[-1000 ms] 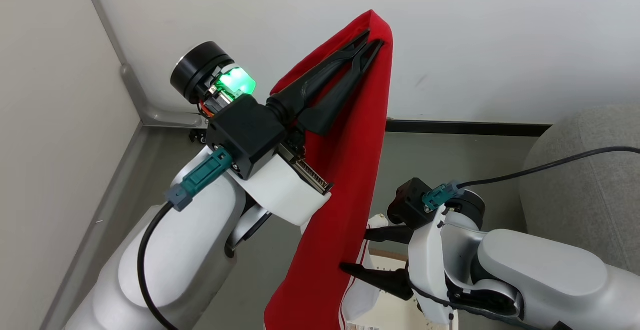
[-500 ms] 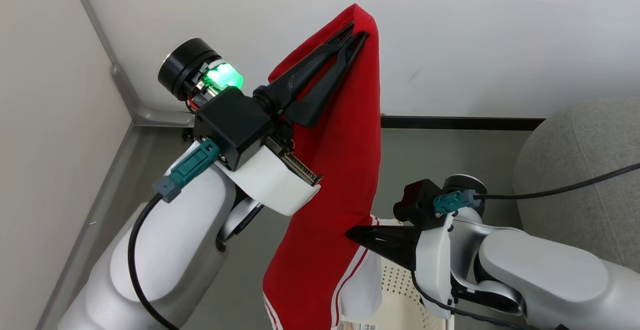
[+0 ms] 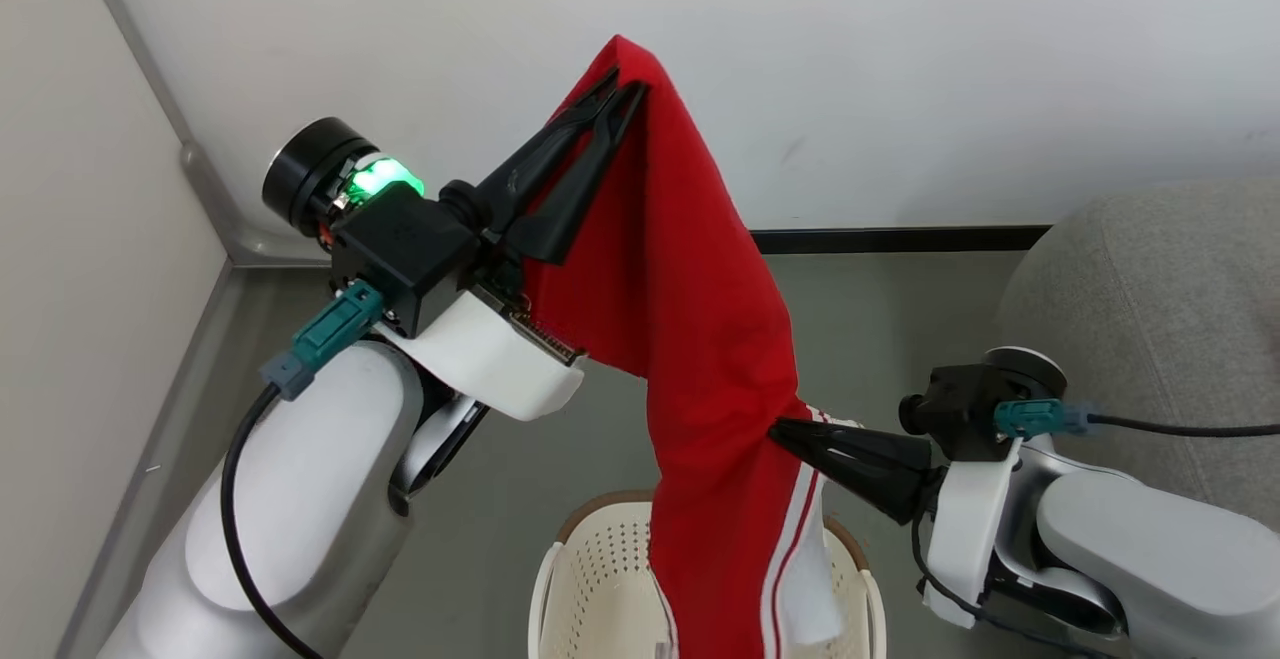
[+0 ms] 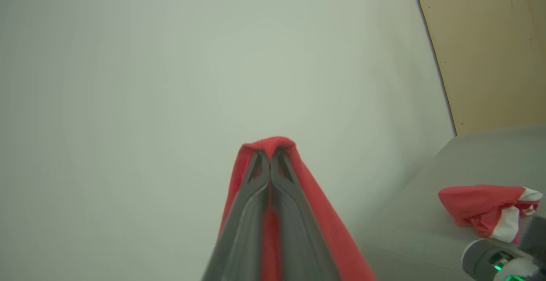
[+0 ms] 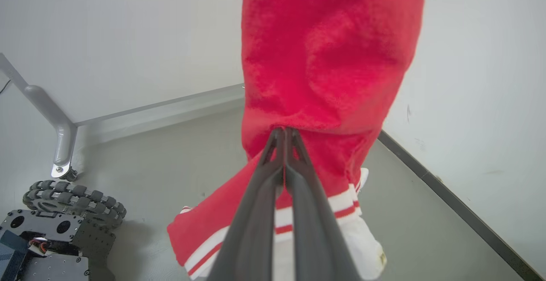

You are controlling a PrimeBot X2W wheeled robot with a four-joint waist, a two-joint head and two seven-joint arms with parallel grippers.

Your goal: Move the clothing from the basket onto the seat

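A red garment of the clothing (image 3: 700,339) with white-striped trim hangs in the air above the basket (image 3: 590,579). My left gripper (image 3: 625,89) is raised high and shut on its top fold (image 4: 268,144). My right gripper (image 3: 778,429) comes in from the right and is shut on the cloth's right edge lower down (image 5: 283,131). The lower end of the garment drapes down over the cream basket's opening. The grey seat (image 3: 1150,319) stands at the right. Another red and white garment (image 4: 490,206) lies on the seat (image 4: 409,217) in the left wrist view.
White walls meet in a corner at the left with a metal trim post (image 3: 200,189). A dark skirting strip (image 3: 900,239) runs along the wall base. Grey floor (image 3: 870,329) lies between basket and seat. The robot's wheeled base (image 5: 55,234) shows in the right wrist view.
The right gripper went from open beside the hanging garment to shut on its right edge. The head camera has shifted, bringing the basket into view. The left gripper keeps its hold.
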